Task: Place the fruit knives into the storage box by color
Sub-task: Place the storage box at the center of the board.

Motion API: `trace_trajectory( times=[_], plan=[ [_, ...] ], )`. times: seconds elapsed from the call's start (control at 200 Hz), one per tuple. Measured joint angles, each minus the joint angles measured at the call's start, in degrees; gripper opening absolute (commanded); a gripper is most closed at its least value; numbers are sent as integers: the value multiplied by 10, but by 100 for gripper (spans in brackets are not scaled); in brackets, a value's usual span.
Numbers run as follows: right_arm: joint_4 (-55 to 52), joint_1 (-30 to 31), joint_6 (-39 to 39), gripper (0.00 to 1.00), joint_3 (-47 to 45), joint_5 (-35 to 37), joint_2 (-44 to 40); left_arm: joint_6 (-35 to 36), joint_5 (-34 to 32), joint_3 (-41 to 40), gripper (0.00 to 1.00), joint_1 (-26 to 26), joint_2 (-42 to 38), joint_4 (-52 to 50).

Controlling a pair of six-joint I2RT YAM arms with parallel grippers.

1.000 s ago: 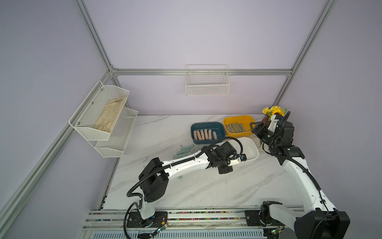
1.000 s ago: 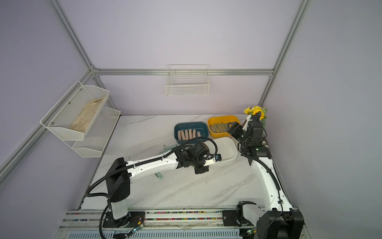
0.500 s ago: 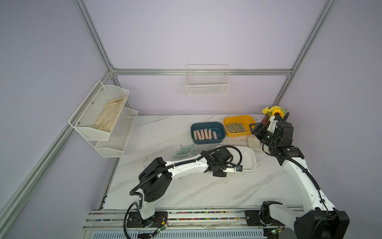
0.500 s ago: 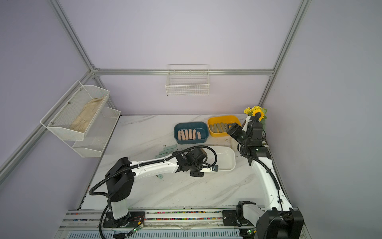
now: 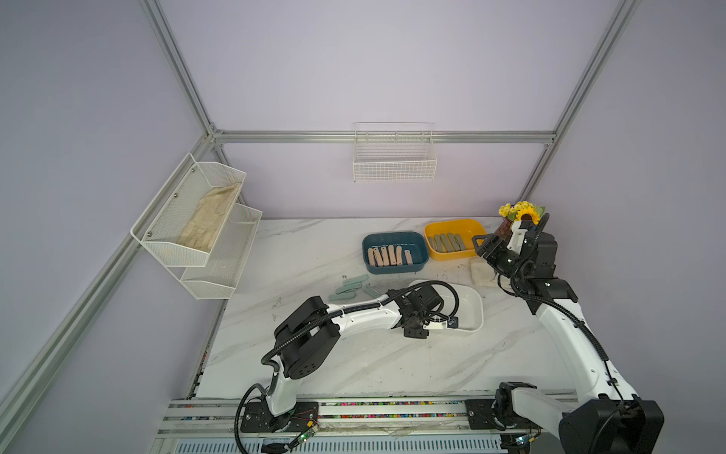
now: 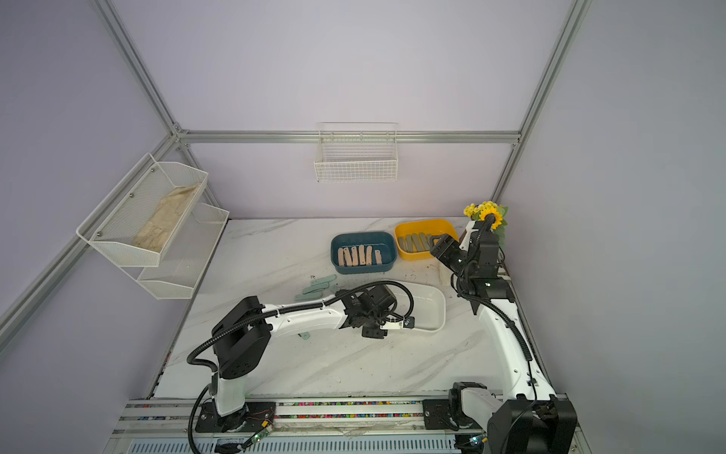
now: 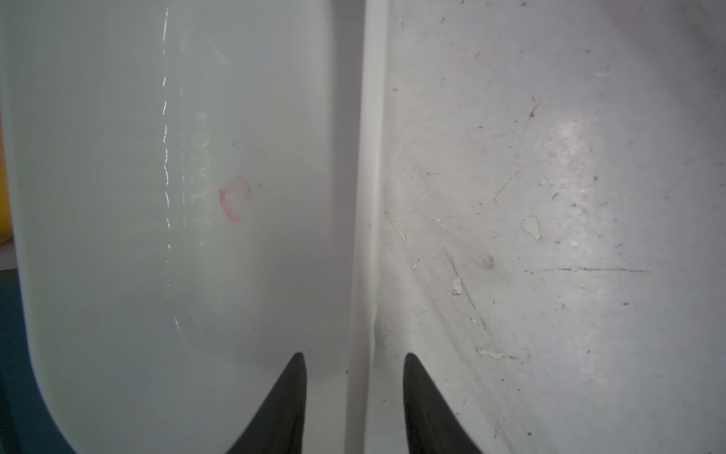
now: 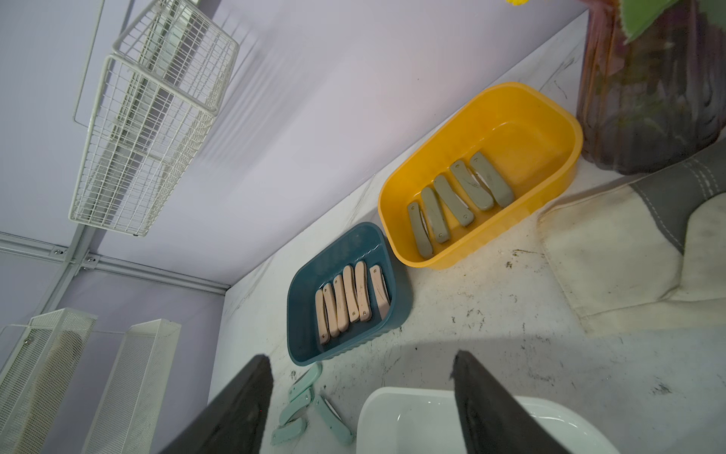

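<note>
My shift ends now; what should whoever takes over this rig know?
Left gripper: open, astride the rim of the white bin, holding nothing.
Right gripper: open, empty, near the yellow bin.
Done: pink knives in the blue bin, grey-green knives in the yellow bin.
To do: mint knives lie on the table beside the empty white bin.

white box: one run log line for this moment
white box: no knives visible | left gripper: open, astride its rim | right gripper: open, empty | mint knives: on table
</note>
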Motion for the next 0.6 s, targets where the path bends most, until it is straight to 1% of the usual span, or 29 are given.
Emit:
trace_trajectory(
  times=[0.185, 0.23, 0.265, 0.34, 0.36, 0.49, 0.55, 0.6],
  plan=[
    [1, 0, -2, 75, 0, -3, 1, -21, -18, 1, 42, 0, -15, 3],
    [1, 0, -2, 75, 0, -6, 3, -29, -23, 0, 46, 0, -28, 7],
    [3, 0, -2, 75, 0, -10, 5, -35, -27, 0, 47, 2, -41, 11],
    [8, 0, -3, 75, 0, -18, 15, -47, -37, -6, 47, 3, -83, 36],
    [10, 0, -4, 75, 0, -21, 19, -51, -40, -11, 49, 4, -97, 46],
    [23, 0, -13, 74, 2, -45, 52, -80, -64, -74, 53, 19, -206, 116],
    [26, 1, -16, 74, 2, -57, 70, -99, -76, -106, 58, 33, -246, 146],
    [28, 7, -19, 73, 2, -62, 83, -118, -89, -133, 65, 46, -273, 168]
  ],
)
